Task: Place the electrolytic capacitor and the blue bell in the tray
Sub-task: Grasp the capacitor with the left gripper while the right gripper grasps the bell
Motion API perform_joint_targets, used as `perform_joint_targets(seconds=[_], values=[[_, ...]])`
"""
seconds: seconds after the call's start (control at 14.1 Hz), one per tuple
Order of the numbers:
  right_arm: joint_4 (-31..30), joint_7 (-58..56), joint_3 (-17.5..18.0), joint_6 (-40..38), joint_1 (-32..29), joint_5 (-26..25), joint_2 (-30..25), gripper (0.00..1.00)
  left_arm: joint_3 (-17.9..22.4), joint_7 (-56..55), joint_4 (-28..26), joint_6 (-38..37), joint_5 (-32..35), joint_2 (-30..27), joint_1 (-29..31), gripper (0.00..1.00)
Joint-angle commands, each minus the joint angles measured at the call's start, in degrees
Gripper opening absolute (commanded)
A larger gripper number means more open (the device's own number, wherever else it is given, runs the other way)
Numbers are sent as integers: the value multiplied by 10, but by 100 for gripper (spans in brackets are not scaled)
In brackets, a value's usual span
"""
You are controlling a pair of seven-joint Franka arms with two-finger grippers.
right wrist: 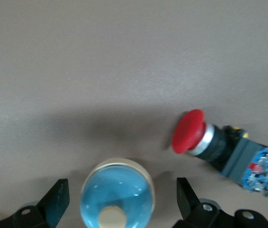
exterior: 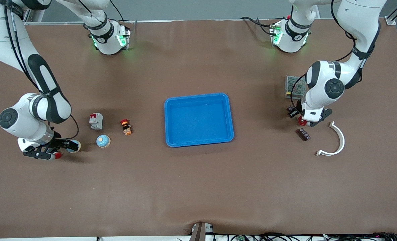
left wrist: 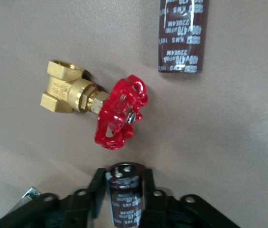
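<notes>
The blue tray (exterior: 198, 120) lies mid-table with nothing in it. At the left arm's end, my left gripper (exterior: 292, 112) (left wrist: 123, 178) is shut on a dark brown electrolytic capacitor (left wrist: 124, 194), low over the table. A second capacitor (exterior: 302, 134) (left wrist: 181, 35) lies on the table nearer the front camera. At the right arm's end, my right gripper (exterior: 69, 146) (right wrist: 122, 190) is open, one finger on each side of a blue bell (exterior: 74, 146) (right wrist: 117, 197) that sits on the table. Neither finger touches the bell.
A brass valve with a red handwheel (exterior: 302, 121) (left wrist: 119, 111) lies just in front of the left gripper. Nearby are a metal mesh box (exterior: 295, 85) and a white curved piece (exterior: 335, 140). A red push button (exterior: 58, 155) (right wrist: 219, 147), another blue bell (exterior: 103, 141), a grey breaker (exterior: 96, 120) and a small orange part (exterior: 126, 127) lie near the right gripper.
</notes>
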Motion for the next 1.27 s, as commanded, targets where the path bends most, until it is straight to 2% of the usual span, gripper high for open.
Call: perform_joint_targets(seconds=[0.0, 0.07, 0.42, 0.71, 0.92, 1.06, 1.2], values=[[12, 27, 0, 5, 14, -1, 14, 100, -2, -2, -3, 7, -3, 3, 2, 9], [12, 28, 0, 6, 15, -1, 16, 100, -3, -3, -2, 7, -3, 2, 2, 6], [8, 26, 0, 5, 11, -4, 18, 100, -11, -26, 11, -9, -3, -31, -1, 6], [3, 20, -1, 4, 5, -5, 20, 100, -75, -151, 51, -47, -3, -34, -2, 6], [-2, 19, -2, 4, 0, -6, 22, 100, -132, -270, 80, -47, -3, -24, -5, 6], [-2, 12, -2, 4, -3, -6, 22, 100, -156, -328, 98, -48, -4, -19, -20, 6], [-2, 11, -2, 4, -3, -6, 22, 100, -159, -399, 123, -48, -4, -1, -63, 6]])
